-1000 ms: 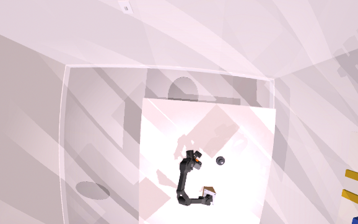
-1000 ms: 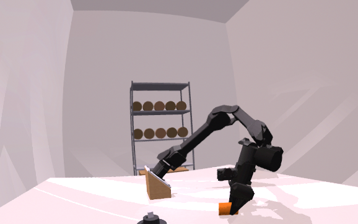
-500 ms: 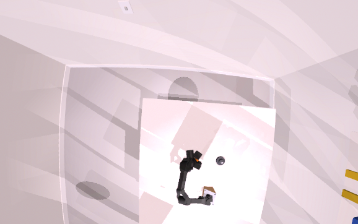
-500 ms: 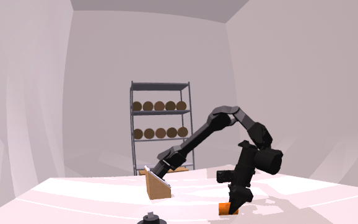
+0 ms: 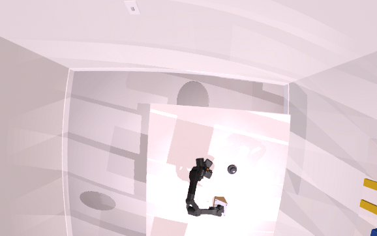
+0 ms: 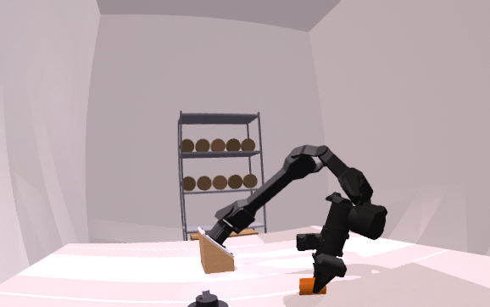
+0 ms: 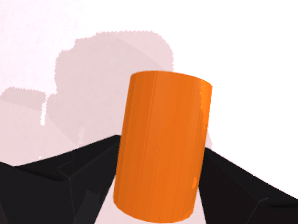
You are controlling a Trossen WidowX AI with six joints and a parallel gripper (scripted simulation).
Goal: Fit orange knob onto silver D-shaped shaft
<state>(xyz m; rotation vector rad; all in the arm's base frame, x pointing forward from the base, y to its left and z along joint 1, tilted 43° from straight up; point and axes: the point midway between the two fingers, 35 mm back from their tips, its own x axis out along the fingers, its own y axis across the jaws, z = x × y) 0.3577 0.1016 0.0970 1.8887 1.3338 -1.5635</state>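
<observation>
The orange knob lies on its side on the table, its curved side toward the wrist camera. Its hole is not visible. My gripper points down and is shut on the knob, with one black finger against each long side in the wrist view. The dark round pedestal stands apart from the knob, to its right in the top view and at the bottom edge of the exterior view. The silver shaft sticks up from it. The shaft's flat side cannot be made out.
The arm's wooden wedge base stands on the table. The arm arches from it to the knob. A shelf rack with round brown items stands beyond the table. Bright light and shadows cross the table.
</observation>
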